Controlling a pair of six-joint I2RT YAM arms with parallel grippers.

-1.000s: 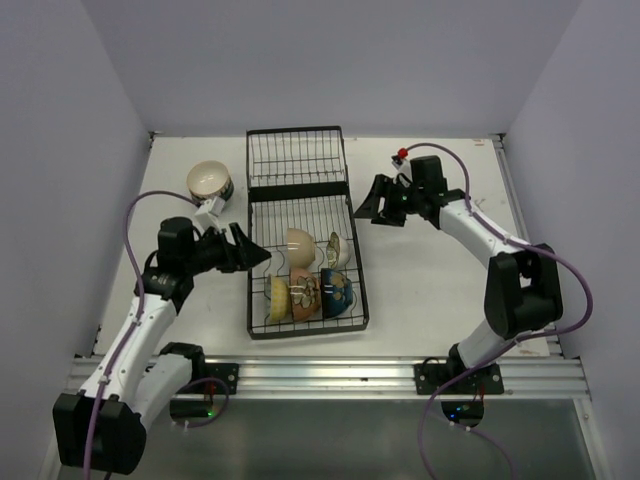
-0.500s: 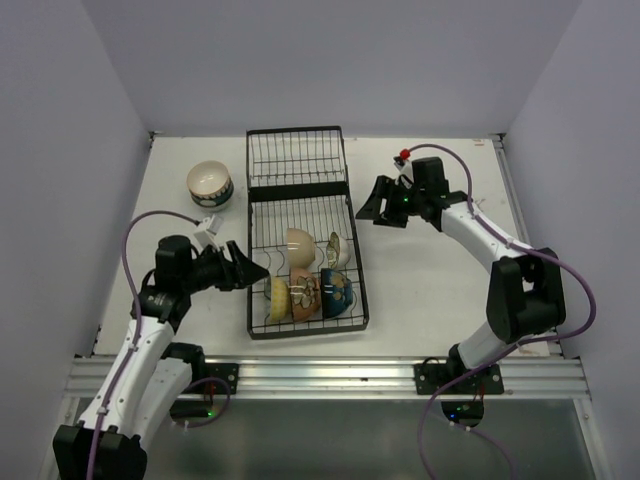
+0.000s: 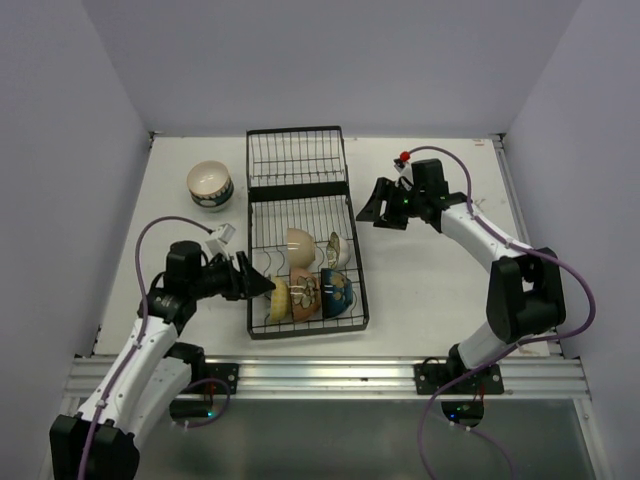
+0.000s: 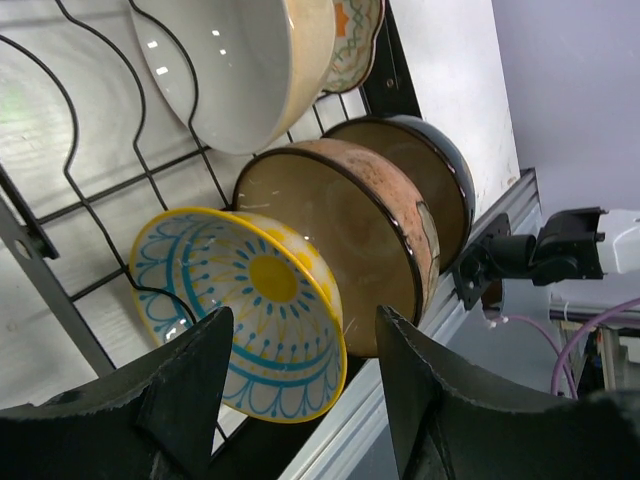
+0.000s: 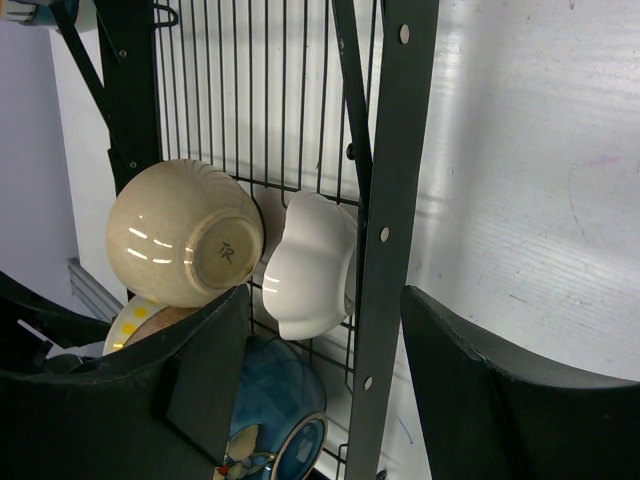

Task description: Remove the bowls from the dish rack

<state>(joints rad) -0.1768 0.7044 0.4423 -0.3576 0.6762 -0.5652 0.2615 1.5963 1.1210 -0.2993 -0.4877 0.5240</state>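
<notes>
The black wire dish rack (image 3: pixel 297 186) lies in the middle of the table. Its near section holds several bowls on edge: yellow (image 3: pixel 279 299), pink-brown (image 3: pixel 304 295), blue (image 3: pixel 337 291), beige (image 3: pixel 300 243) and white (image 3: pixel 339 248). My left gripper (image 3: pixel 262 284) is open at the rack's left side. In the left wrist view the yellow bowl (image 4: pixel 250 310) has its rim between the fingers of that gripper (image 4: pixel 300 390), with a gap on the right. My right gripper (image 3: pixel 372 212) hangs open over the rack's right rail (image 5: pixel 385 250), near the white bowl (image 5: pixel 310 265).
A cream bowl with a dark band (image 3: pixel 210 184) stands upright on the table left of the rack. The rack's far section holds nothing. Walls close in the table on the left, back and right. A metal rail (image 3: pixel 330 375) runs along the near edge.
My left gripper has moved nearer and to the right, up to the yellow bowl, and its jaws have narrowed slightly. The right arm has barely moved.
</notes>
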